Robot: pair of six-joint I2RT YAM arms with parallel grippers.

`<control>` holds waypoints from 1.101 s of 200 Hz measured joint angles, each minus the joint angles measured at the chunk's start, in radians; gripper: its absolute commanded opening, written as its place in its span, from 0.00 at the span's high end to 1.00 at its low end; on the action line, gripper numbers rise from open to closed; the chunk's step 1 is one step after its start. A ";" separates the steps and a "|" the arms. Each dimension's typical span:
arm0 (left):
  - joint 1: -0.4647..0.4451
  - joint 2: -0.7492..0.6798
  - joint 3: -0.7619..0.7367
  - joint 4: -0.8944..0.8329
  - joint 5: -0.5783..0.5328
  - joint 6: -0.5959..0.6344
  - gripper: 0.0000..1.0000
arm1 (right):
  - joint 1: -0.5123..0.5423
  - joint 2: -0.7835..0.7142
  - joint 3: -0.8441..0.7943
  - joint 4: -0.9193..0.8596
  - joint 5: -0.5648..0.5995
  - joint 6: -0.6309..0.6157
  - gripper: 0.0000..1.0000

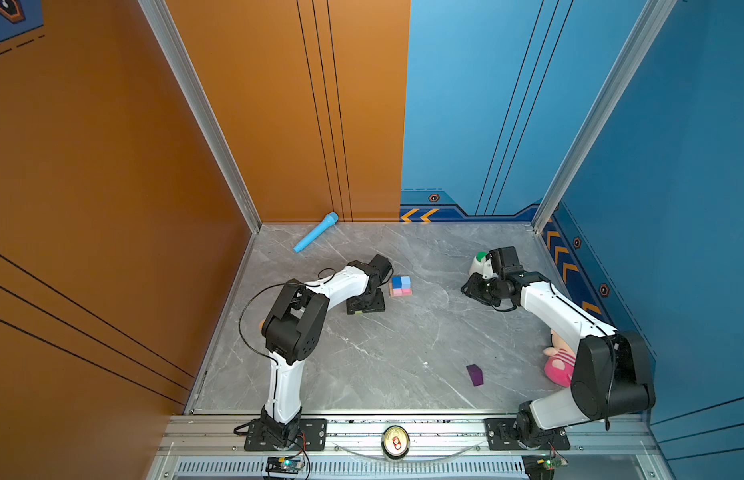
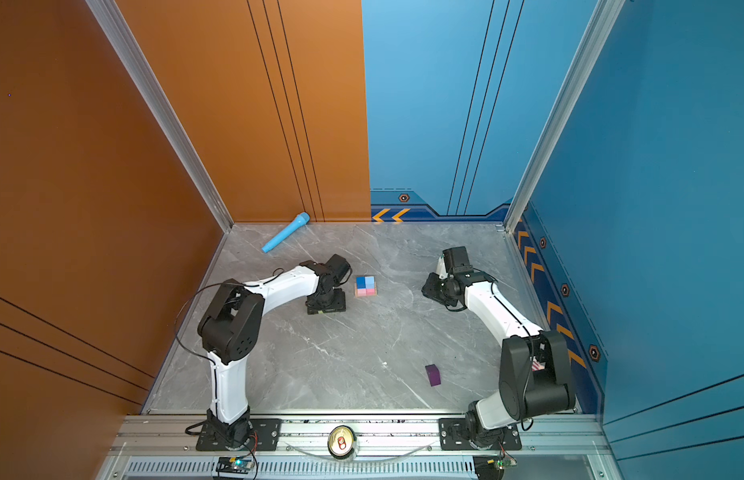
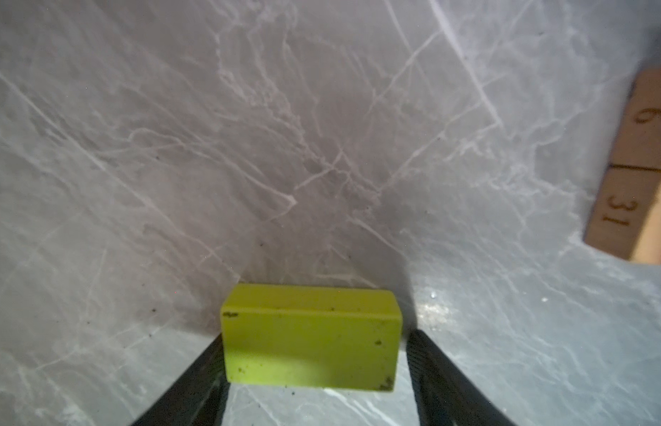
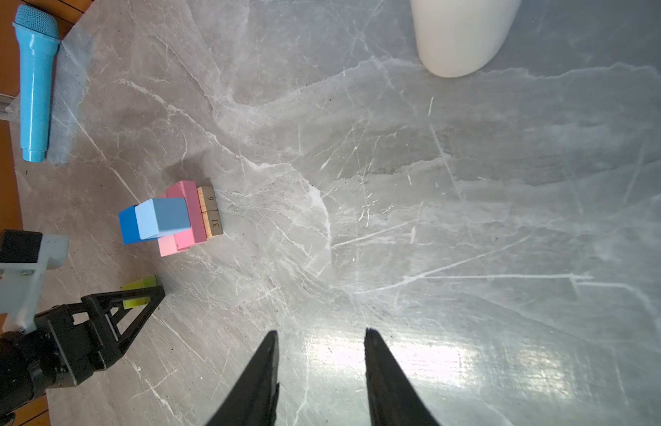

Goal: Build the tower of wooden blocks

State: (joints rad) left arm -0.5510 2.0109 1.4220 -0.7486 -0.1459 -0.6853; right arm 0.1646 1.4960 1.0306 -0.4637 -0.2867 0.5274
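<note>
1. The left claw (image 3: 316, 332) stands spread around the lime bar (image 3: 310, 345), which lies flat on the table (image 3: 321, 147). One finger meets the bar's end and a gap shows at the other (so no grip).
2. The right claw (image 4: 321, 339) is partly open over the table, with nothing between its jaws.
3. In a top view the tower (image 1: 401, 286) sits at 1 o'clock from table centre: tan bars (image 4: 213, 222) lowest, pink bars (image 4: 188, 214) on them, blue cubes (image 4: 162, 217) on top.
4. The left claw is near the tower at its 8 o'clock; the right claw is well apart at 3 o'clock.
5. The purple block (image 1: 475, 375) lies alone at 4 o'clock from centre.
</note>
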 measured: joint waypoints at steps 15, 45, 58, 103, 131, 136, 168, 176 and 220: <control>0.000 0.000 0.000 0.000 0.000 0.000 0.26 | 0.000 0.000 0.000 0.000 0.000 0.000 0.60; 0.000 0.000 0.000 0.000 0.000 -0.002 0.27 | 0.000 0.000 0.000 0.000 0.000 0.000 0.60; 0.000 0.000 0.000 0.000 0.000 -0.003 0.26 | 0.000 0.000 0.000 0.000 0.000 0.000 0.60; 0.000 -0.002 0.000 0.000 -0.001 -0.003 0.25 | 0.000 0.000 0.000 0.000 0.000 0.000 0.59; 0.000 -0.011 0.000 0.000 -0.005 -0.003 0.25 | 0.000 0.000 0.000 0.000 0.000 0.000 0.59; 0.000 -0.014 0.000 -0.001 -0.005 -0.003 0.25 | 0.000 0.000 0.000 0.000 0.000 0.000 0.59; 0.000 -0.021 0.000 0.000 -0.009 -0.004 0.25 | 0.002 0.000 0.000 0.000 0.000 0.000 0.59; 0.000 -0.021 0.000 0.000 -0.009 -0.004 0.25 | 0.002 0.000 0.000 0.000 0.000 0.000 0.59; 0.000 -0.021 0.000 -0.002 -0.011 -0.005 0.28 | 0.006 0.000 0.000 0.000 0.002 0.000 0.60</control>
State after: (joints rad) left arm -0.5510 1.9896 1.4220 -0.7509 -0.1574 -0.6899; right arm 0.1703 1.4963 1.0306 -0.4637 -0.2848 0.5274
